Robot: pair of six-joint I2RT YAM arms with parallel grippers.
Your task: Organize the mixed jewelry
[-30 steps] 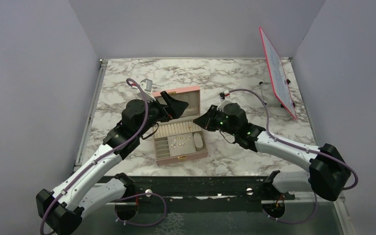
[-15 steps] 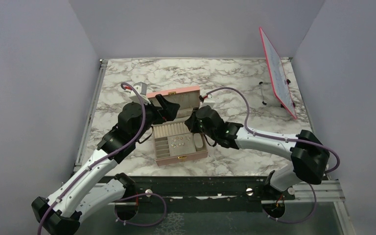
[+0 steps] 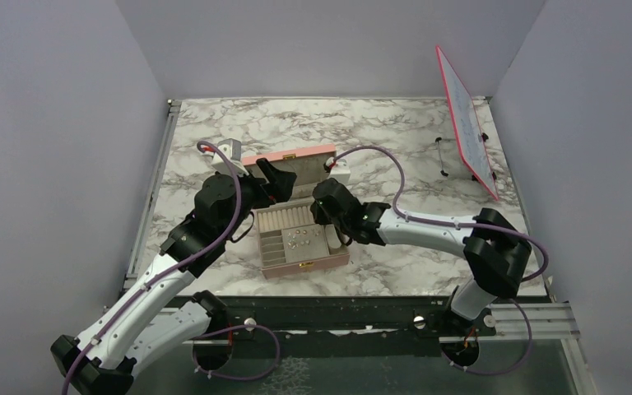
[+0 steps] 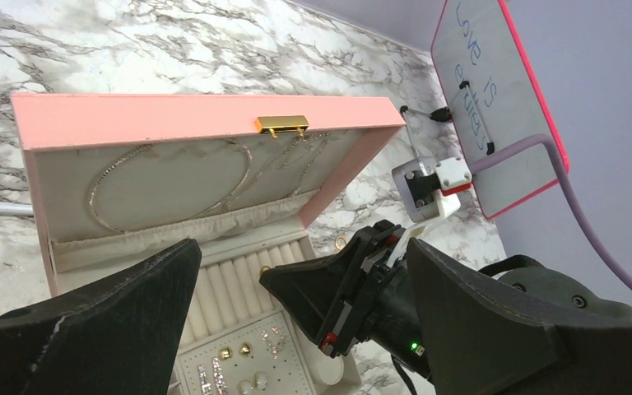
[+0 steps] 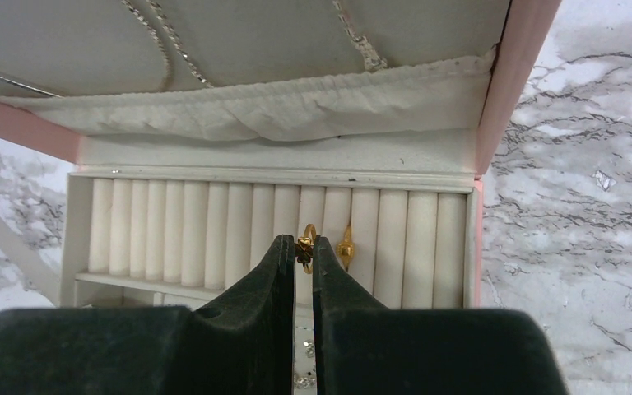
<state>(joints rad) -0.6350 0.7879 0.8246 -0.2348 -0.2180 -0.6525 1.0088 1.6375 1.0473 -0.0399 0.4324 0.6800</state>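
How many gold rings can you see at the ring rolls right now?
2. One gold ring is pinched between the right gripper tips over the ring rolls; the second ring sits in the neighbouring slot. Others may be hidden behind the fingers.

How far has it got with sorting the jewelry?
One gold ring sits in the ring rolls of the pink jewelry box, earrings in a compartment. The right gripper pinches a second ring at the rolls. A small gold piece beside the box looks left.
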